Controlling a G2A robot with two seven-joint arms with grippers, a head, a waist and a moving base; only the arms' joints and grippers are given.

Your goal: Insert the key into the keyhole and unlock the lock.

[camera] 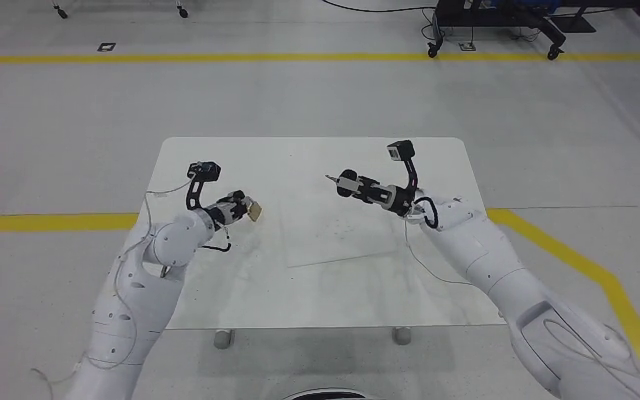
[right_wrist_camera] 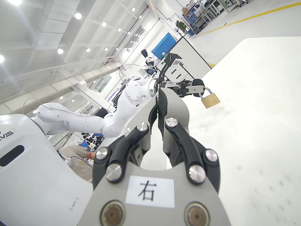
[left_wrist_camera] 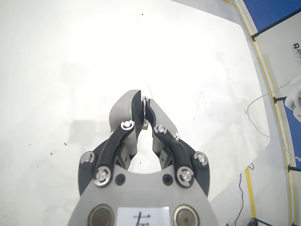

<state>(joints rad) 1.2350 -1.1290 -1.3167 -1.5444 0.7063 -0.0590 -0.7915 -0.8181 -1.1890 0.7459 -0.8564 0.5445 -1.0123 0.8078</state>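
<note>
A brass padlock [camera: 255,210] hangs over the left part of the white table [camera: 300,290], held by its steel shackle [left_wrist_camera: 144,109] in my left gripper [left_wrist_camera: 144,98], which is shut on it. From the right wrist the padlock [right_wrist_camera: 211,99] dangles below the left gripper [right_wrist_camera: 198,88], body tilted. My right gripper [camera: 345,182] is raised over the table's middle right and points at the padlock. It is shut on the key, whose thin tip [camera: 328,178] sticks out in the top view. Its pads [right_wrist_camera: 162,109] are pressed together and hide the key. A wide gap separates key and padlock.
A thin transparent sheet [camera: 335,235] lies flat on the middle of the table. Thin cables trail from both wrists. The table's far edge [camera: 310,139] and side edges border open floor with yellow lines.
</note>
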